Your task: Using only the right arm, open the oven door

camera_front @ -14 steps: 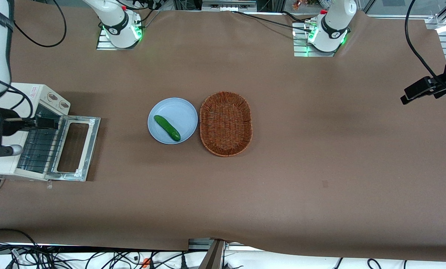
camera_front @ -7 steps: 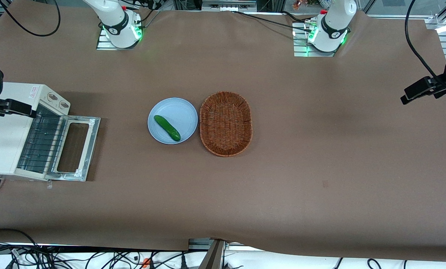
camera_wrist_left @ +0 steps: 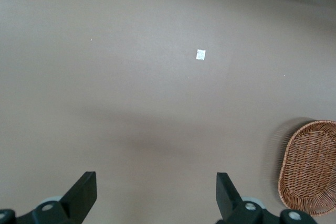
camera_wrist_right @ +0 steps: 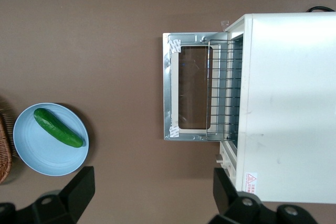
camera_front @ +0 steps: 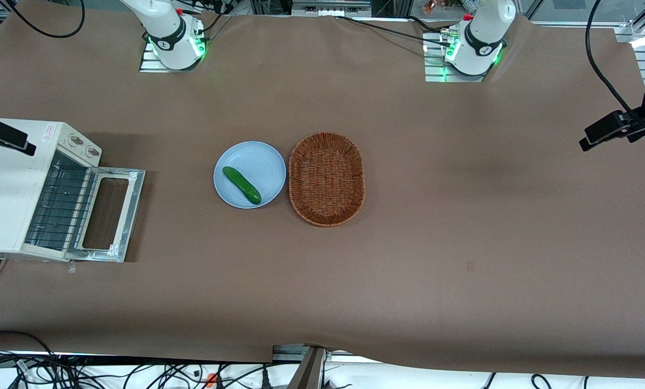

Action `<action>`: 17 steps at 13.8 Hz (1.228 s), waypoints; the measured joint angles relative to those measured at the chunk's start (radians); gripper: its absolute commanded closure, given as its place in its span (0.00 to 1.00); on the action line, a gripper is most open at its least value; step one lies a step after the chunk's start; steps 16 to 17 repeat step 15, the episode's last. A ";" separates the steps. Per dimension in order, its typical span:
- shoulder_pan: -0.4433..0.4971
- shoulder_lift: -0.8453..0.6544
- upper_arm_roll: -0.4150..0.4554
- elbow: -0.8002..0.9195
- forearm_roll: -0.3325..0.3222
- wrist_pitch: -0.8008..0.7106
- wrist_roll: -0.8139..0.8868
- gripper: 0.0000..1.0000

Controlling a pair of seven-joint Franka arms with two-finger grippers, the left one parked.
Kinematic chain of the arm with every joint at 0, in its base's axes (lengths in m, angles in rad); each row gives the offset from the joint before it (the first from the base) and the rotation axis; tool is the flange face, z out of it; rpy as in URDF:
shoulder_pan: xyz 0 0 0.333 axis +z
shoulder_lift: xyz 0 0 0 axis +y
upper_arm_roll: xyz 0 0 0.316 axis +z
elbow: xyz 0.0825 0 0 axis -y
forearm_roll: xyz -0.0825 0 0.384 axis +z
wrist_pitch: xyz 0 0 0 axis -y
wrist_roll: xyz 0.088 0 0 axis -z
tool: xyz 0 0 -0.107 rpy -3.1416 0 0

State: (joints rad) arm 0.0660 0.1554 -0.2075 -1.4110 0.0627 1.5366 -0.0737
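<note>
Plate, cucumber and basket on a brown desk (camera_front: 463, 227).
A green cucumber (camera_front: 241, 185) lies on a pale blue plate (camera_front: 257, 156) mid-desk, just beside an oval wicker basket (camera_front: 326, 179).

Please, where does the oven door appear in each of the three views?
Front view: oven door lies folded down flat toward the blue plate.
Right wrist view: oven door, flat, gripper open above the table.
Left wrist view: not in it.
Shared landmark: wicker basket.
</note>
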 measured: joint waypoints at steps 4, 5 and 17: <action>0.002 -0.003 0.004 0.000 0.000 0.001 -0.001 0.00; 0.002 -0.005 0.006 0.000 0.000 0.001 -0.001 0.00; 0.002 -0.010 0.008 0.001 0.000 -0.014 -0.001 0.00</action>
